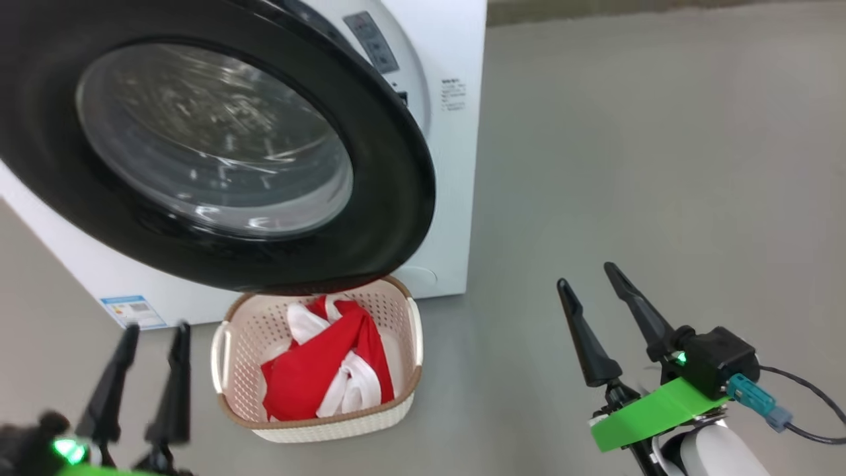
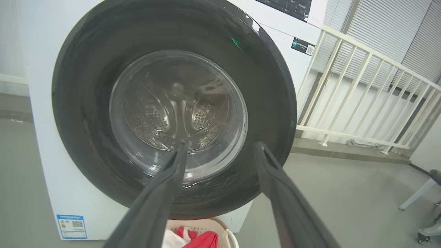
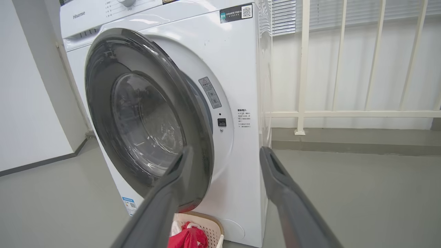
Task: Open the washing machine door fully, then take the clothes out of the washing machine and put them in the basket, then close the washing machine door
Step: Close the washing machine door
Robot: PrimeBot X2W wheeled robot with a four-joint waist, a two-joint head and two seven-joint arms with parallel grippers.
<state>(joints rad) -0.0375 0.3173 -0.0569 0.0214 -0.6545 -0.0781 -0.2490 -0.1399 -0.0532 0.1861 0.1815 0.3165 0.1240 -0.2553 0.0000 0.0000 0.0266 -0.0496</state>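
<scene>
The washing machine (image 1: 456, 165) stands white at the upper left. Its round black door (image 1: 396, 198) with the bulging glass window hangs ajar, swung out a little from the front; the right wrist view shows a gap along the door's (image 3: 103, 103) right edge. Below the door on the floor sits the cream basket (image 1: 330, 430), with the red and white clothes (image 1: 310, 377) lying in it. My left gripper (image 1: 153, 330) is open at the lower left, just left of the basket, its fingers facing the door (image 2: 86, 86). My right gripper (image 1: 585, 276) is open over bare floor to the right.
Grey floor (image 1: 661, 165) stretches to the right of the machine. A white railing (image 3: 303, 69) runs along the wall behind and to the right of it. A pale chair leg (image 2: 423, 193) shows at the far right of the left wrist view.
</scene>
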